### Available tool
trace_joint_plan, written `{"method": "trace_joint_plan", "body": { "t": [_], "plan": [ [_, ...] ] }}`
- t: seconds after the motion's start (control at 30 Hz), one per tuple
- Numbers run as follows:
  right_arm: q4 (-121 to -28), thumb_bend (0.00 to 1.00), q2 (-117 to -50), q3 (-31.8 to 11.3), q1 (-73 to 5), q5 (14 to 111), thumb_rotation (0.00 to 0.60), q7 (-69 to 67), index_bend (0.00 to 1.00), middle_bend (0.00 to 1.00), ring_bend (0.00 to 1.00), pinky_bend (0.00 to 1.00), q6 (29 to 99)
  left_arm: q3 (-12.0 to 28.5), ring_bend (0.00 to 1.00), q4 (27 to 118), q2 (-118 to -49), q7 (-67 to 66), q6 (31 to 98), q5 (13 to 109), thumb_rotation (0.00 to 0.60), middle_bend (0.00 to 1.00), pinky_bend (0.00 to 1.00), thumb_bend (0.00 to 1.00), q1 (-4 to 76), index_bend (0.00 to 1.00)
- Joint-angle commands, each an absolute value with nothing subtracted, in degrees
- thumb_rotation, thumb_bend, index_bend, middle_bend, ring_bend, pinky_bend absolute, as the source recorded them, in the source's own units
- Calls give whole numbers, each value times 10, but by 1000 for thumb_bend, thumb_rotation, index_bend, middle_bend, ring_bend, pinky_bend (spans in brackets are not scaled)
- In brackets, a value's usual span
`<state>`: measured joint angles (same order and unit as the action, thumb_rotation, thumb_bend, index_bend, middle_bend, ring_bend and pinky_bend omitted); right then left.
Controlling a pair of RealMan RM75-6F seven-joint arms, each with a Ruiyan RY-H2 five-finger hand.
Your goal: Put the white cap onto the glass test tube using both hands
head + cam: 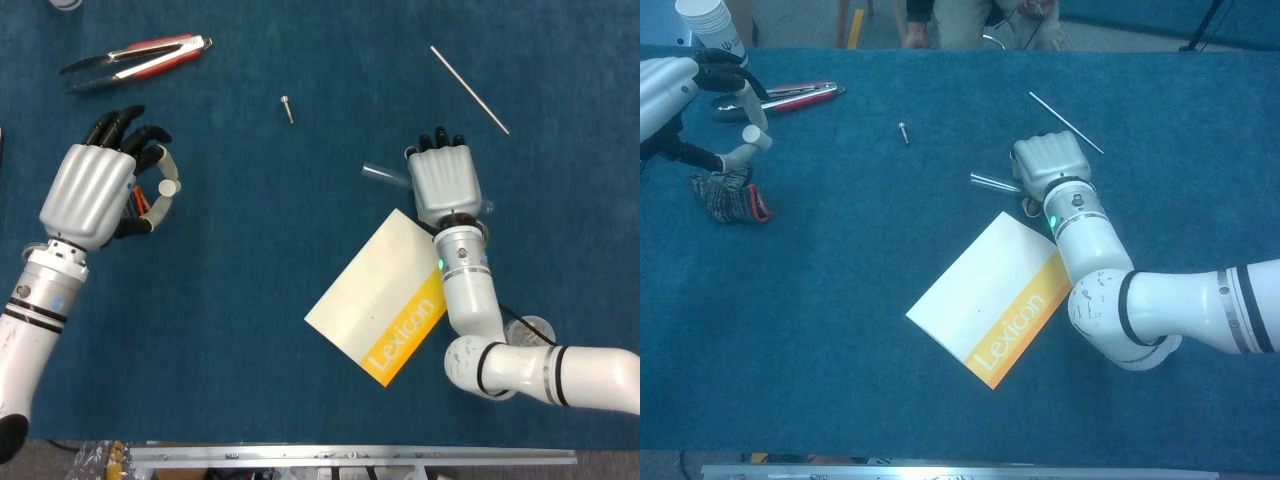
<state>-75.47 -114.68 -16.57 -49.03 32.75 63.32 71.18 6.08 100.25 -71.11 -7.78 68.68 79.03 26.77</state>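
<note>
Step in hand: pickup of the tube, cap already held. Near to far:

Nearest, 1 booklet (388, 295), white w/ a yellow strip marked Lexicon, flat on the blue bench (250, 400), just near-left of my right wrist.

Next, my right hand (443, 183), palm down over the glass test tube (385, 176). Both ends of the tube show, sticking out left and right of the hand; the middle is hidden under it. Fingers curl down over it, but I can't tell whether they've closed on the glass or just cover it. The tube looks to be lying on the bench, not lifted.

Same depth, far left: my left hand (98, 190) is up off the bench w/ the white cap (171, 187) pinched between thumb and a finger tip, other fingers loosely curled. In the chest view 1 dark knit glove w/ red trim (728, 195) lies below that hand.

Farther: 1 small screw (287, 108) mid-bench, 1 thin metal rod (469, 88) far right, 1 pair of red-handled tongs (135, 58) far left, 1 paper cup (708, 22) at the far-left corner.

Next move, as I judge it: firm up the right grip, lift the tube w/ the open end facing left, then bring both hands together at mid-bench and line the cap up w/ the mouth. The glass is slick and round, so it may roll from under the fingers.
</note>
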Motion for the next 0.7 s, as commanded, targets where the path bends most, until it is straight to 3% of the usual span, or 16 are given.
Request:
{"method": "trace_joint_plan", "body": {
  "t": [0.03,0.27,0.7],
  "plan": [
    [-752,351,-1148,-166,-491,328,600,632,436,251,132,245,710,61,91,1003,-711,-78,687,791,600,283,95,382,268,544],
    [-751,408,-1150,-167,-493,330,600,632,454,251,132,246,711,61,91,1003,-712,-78,686,792,600,283,95,382,268,544],
    [-759,410,-1144,-158,-491,337,600,637,455,251,132,246,710,59,90,1004,-712,-78,686,797,600,282,95,382,267,545]
  ]
}}
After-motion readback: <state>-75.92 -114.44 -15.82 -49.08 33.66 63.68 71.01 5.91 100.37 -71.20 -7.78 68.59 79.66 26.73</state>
